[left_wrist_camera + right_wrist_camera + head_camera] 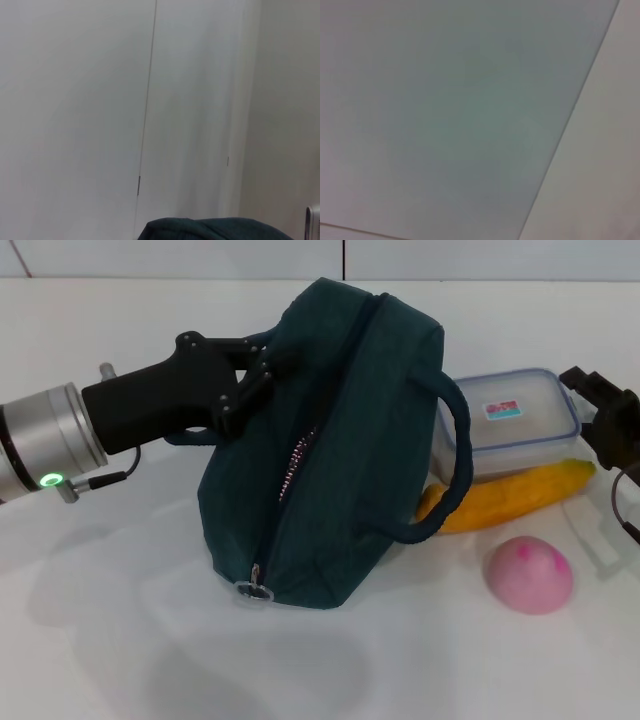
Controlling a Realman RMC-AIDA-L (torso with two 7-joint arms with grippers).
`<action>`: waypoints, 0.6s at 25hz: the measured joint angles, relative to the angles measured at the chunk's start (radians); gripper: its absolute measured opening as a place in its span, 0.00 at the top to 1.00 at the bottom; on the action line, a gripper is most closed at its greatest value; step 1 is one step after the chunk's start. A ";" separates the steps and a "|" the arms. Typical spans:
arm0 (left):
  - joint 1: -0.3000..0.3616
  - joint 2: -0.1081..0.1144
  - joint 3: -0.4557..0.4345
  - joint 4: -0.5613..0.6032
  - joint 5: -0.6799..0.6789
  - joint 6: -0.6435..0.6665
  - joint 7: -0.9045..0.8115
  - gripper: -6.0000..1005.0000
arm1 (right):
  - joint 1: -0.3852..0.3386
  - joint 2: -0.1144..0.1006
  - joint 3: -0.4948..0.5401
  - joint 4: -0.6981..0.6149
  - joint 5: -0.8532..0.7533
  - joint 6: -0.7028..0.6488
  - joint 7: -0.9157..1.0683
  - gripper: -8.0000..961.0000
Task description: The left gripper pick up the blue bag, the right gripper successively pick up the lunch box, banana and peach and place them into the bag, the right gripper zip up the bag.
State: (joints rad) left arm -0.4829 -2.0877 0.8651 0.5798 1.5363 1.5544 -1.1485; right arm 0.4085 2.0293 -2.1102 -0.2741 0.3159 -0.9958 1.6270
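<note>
1. Currently the left gripper (255,380) is pinched on the side cloth of the blue bag (330,450), at the bag's left upper flank, with the arm reaching in from the tabletop's left edge.
2. At the tabletop's right edge, the right gripper (598,405) sits just beside the lunch box; its fingers are spread.
3. The blue bag lies tipped at the centre of the tabletop (100,640), its zip running from the top down to a metal pull (255,590) near the front. The zip appears open. The left wrist view shows only a sliver of the bag's fabric.
4. Handling, bag: soft cloth, light and floppy. Judged likely to sag and swing from one handle; the mouth will not hold itself open. Grasp by the side cloth, as now.
5. The lunch box (510,425) rests behind the bag's right side, toward the far right. Rigid clear plastic with a smooth lid, judged slippery; grip across the short sides.
6. The banana (520,498) lies just in front of the lunch box, partly behind the free handle (455,470). Firm but bruisable; take it mid-length.
7. The peach (528,573) sits nearer the front right. Round, likely to roll; close gently across its widest part.
</note>
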 joint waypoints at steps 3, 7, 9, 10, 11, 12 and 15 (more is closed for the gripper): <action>0.001 0.000 0.000 0.000 0.000 0.000 0.003 0.96 | -0.003 0.000 -0.005 -0.005 0.016 -0.010 -0.039 0.52; 0.002 0.000 0.002 0.000 0.001 0.001 0.015 0.96 | -0.004 0.000 -0.005 -0.010 0.017 -0.022 -0.061 0.70; 0.002 0.000 0.009 0.000 0.000 0.001 0.017 0.96 | -0.003 0.000 -0.006 -0.007 0.014 -0.026 -0.063 0.78; 0.002 0.000 0.009 0.000 0.000 0.001 0.017 0.96 | -0.002 0.000 -0.006 -0.004 0.013 -0.030 -0.063 0.82; 0.001 0.000 0.011 0.000 0.000 0.001 0.018 0.96 | -0.001 0.000 -0.007 -0.002 0.011 -0.034 -0.065 0.85; 0.000 0.000 0.013 0.000 -0.001 0.001 0.018 0.96 | 0.000 0.000 -0.008 0.000 0.011 -0.037 -0.069 0.86; 0.001 0.000 0.013 0.000 -0.010 0.004 0.017 0.96 | 0.002 0.000 -0.009 0.002 0.011 -0.044 -0.093 0.87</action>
State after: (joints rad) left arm -0.4816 -2.0877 0.8784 0.5798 1.5258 1.5584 -1.1320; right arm 0.4103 2.0293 -2.1188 -0.2725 0.3272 -1.0401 1.5344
